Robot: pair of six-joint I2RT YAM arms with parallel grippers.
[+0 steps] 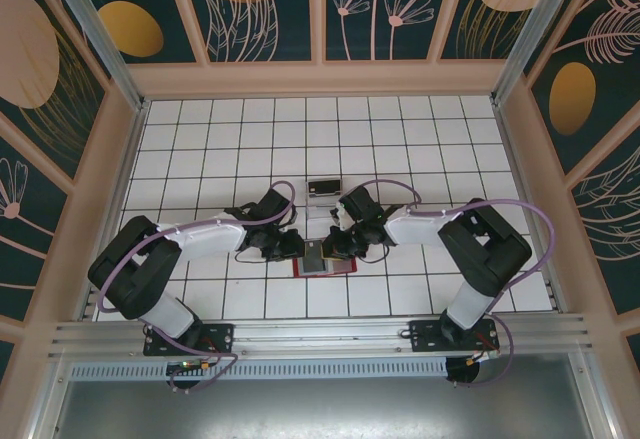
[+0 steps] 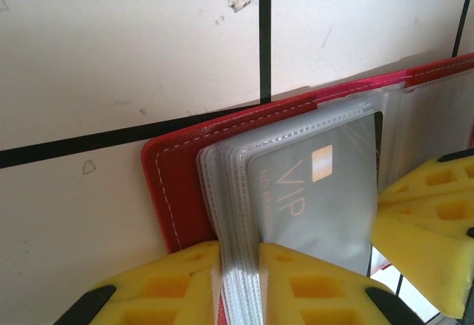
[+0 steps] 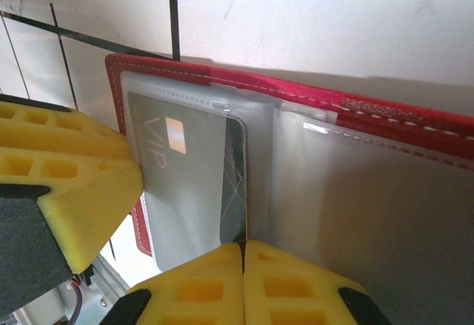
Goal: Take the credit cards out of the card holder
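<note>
The left tool (image 2: 238, 257) is pressed together on the bottom edge of a stack of grey-clear plastic sleeves (image 2: 222, 184), which is pinched between its yellow fingers (image 2: 170, 284). The right tool (image 3: 243, 255) is likewise closed tight, its yellow fingers (image 3: 296, 288) nipping the edge of the open sleeve just where a grey rectangular card marked "VIP" (image 3: 185, 169) ends. Whether the card itself is caught cannot be told.

In the top view both arms are stretched low and forward from their bases and bent inward, so that the left tool (image 1: 288, 246) and the right tool (image 1: 338, 244) meet from either side over the small red folding wallet (image 1: 325, 264).

The wallet is laid open and flat on the white tiled counter (image 1: 400, 139). The sleeves are fixed inside it, and the VIP card is lodged in the topmost sleeve. A small dark rectangular object (image 1: 323, 188) is seen on the counter just beyond the tools.
</note>
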